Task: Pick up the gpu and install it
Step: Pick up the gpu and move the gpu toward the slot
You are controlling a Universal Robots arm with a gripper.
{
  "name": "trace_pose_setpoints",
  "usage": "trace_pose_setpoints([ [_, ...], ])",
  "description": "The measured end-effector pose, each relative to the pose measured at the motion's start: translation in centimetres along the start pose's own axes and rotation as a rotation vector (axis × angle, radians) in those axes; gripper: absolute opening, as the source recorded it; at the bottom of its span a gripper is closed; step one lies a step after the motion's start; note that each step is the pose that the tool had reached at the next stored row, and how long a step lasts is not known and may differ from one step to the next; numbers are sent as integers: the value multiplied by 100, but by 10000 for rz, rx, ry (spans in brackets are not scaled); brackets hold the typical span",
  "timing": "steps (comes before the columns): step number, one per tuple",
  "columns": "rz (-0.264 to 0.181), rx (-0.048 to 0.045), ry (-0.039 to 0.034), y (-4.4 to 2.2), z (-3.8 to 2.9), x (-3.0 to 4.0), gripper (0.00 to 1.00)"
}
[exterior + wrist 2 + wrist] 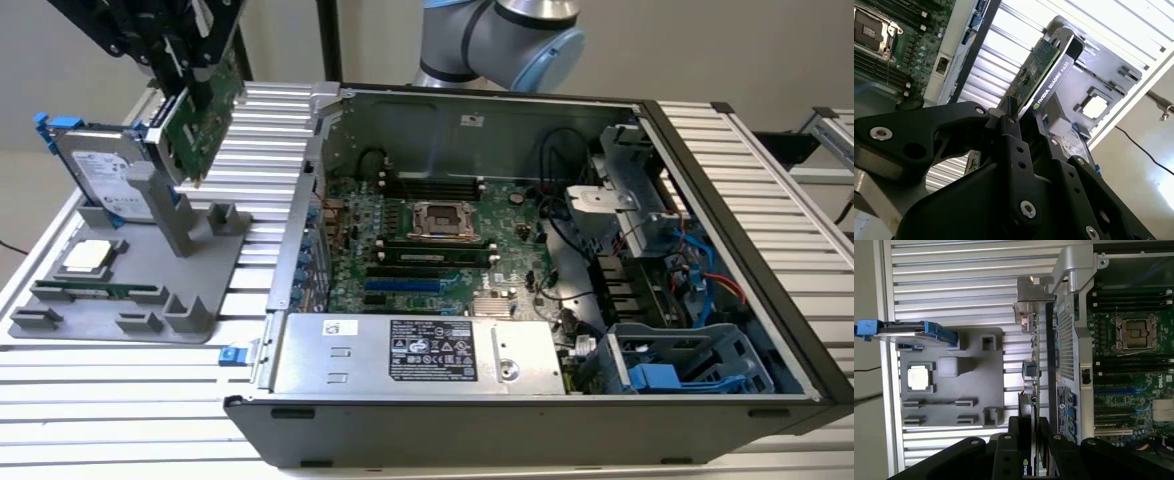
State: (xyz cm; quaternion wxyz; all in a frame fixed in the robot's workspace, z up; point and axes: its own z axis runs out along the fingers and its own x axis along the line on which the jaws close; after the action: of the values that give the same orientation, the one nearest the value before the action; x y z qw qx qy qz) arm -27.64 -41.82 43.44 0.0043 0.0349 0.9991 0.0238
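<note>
My gripper [1026,119] is clamped on the gpu [200,120], upper left in the exterior view. Likely stiff, light and fragile; edge hold suits.

A ribbed table [120,400] (silver slats) stands before a pale wall [747,50].

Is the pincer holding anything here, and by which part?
Yes: the pincer is shut on the gpu, gripping its upper edge across both faces.

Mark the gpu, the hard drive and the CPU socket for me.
gpu [203,120]: exterior view, on its green circuit-board face.
hard drive [107,180]: exterior view, on its silver labelled face.
CPU socket [441,218]: exterior view, at the middle of its metal frame.
</note>
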Motion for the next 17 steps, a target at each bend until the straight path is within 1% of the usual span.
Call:
trace_pose_setpoints([
  [17,-1,0,5,19,3,-280,0],
])
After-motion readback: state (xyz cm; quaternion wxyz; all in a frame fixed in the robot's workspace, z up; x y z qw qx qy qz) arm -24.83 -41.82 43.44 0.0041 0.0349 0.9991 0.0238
